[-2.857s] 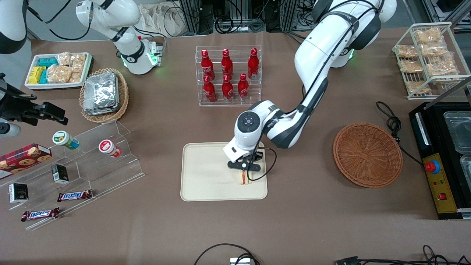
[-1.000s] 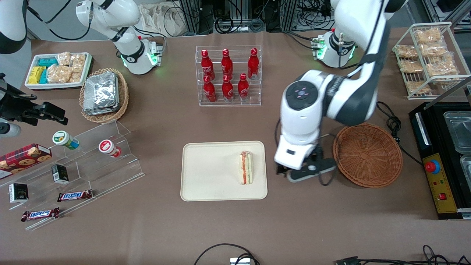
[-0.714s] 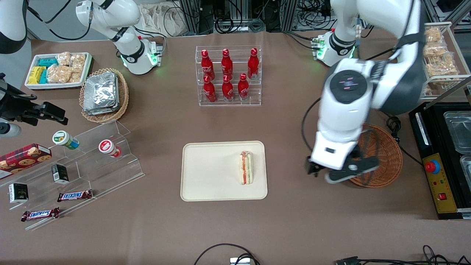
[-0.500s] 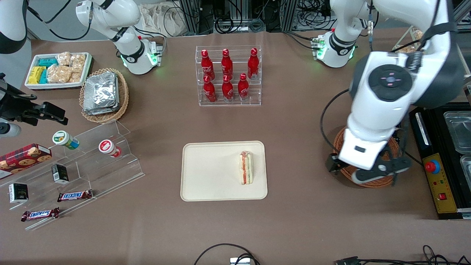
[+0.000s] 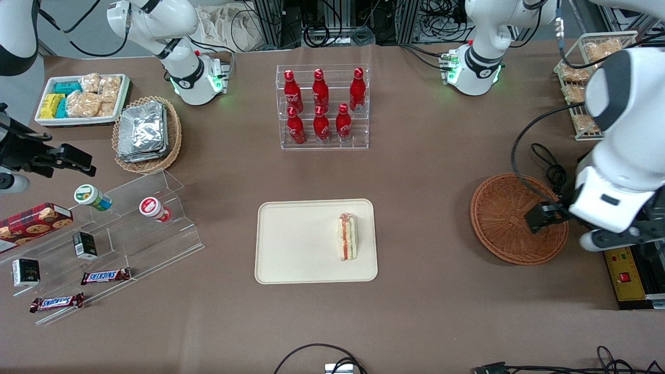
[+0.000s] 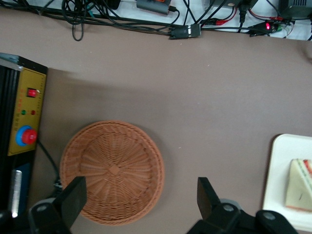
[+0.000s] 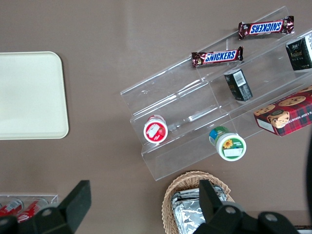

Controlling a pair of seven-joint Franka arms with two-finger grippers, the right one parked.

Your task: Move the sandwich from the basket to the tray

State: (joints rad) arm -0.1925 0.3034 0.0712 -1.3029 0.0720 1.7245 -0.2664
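Observation:
The sandwich (image 5: 347, 237) lies on the cream tray (image 5: 291, 244), close to the tray's edge nearest the basket, with its red and green filling stripe facing up. The reddish-brown wicker basket (image 5: 511, 218) sits empty on the table toward the working arm's end. My left gripper (image 6: 140, 187) hangs open and empty high over the basket's rim. One black finger (image 5: 542, 216) shows above the basket edge beside the control box. The left wrist view shows the basket (image 6: 112, 170), the tray's edge (image 6: 280, 170) and a corner of the sandwich (image 6: 302, 185).
A black control box with a red button (image 5: 621, 249) stands just outside the basket, with a coiled cable (image 5: 550, 166) beside it. A rack of red bottles (image 5: 322, 106) stands farther from the camera than the tray. A wire rack of bagged snacks (image 5: 605, 78) is near the arm's base.
The gripper let go of the sandwich on the tray, rose and swung across the basket toward the working arm's end. The sandwich has stayed put since.

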